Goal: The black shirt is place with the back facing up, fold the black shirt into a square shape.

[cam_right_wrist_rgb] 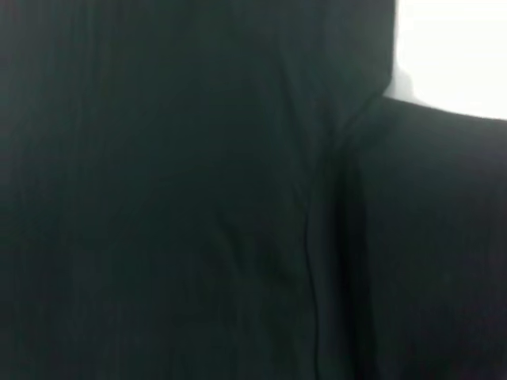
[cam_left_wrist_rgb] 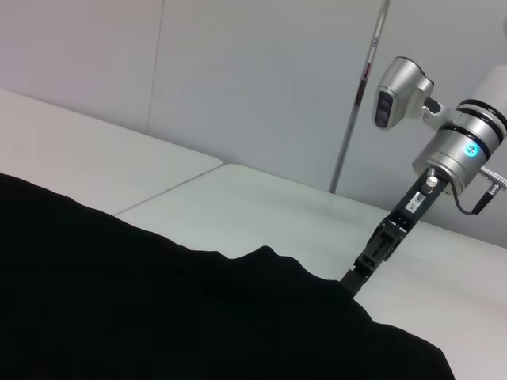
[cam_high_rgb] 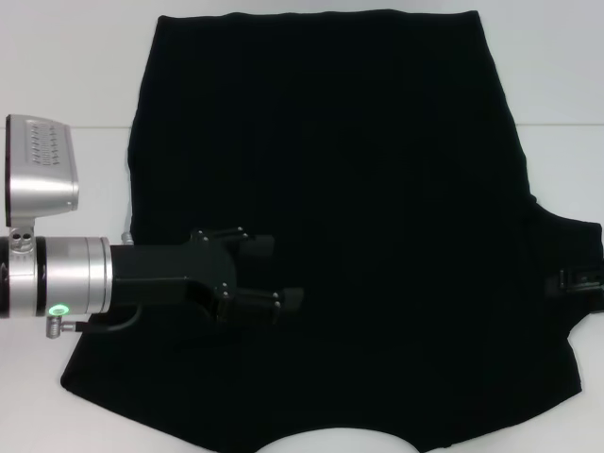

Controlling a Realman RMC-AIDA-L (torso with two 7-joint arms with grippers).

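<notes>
The black shirt [cam_high_rgb: 359,189] lies spread flat on the white table [cam_high_rgb: 75,57], plain side up, with no lettering showing. My left gripper [cam_high_rgb: 281,272] reaches in from the left over the shirt's left half, open, with nothing between its fingers [cam_high_rgb: 255,245]. At the shirt's right sleeve edge sits my right gripper [cam_high_rgb: 579,278], mostly hidden against the dark cloth. In the left wrist view the right gripper [cam_left_wrist_rgb: 358,279] touches the rim of the black shirt [cam_left_wrist_rgb: 158,309]. The right wrist view is filled with the black shirt [cam_right_wrist_rgb: 198,198] and its seam folds.
Bare white table [cam_left_wrist_rgb: 261,206] surrounds the shirt, with a seam between two tabletops [cam_left_wrist_rgb: 170,188]. A pale wall and a thin vertical pole [cam_left_wrist_rgb: 356,103] stand behind the table. The shirt's curved edge [cam_high_rgb: 340,436] reaches the near table edge.
</notes>
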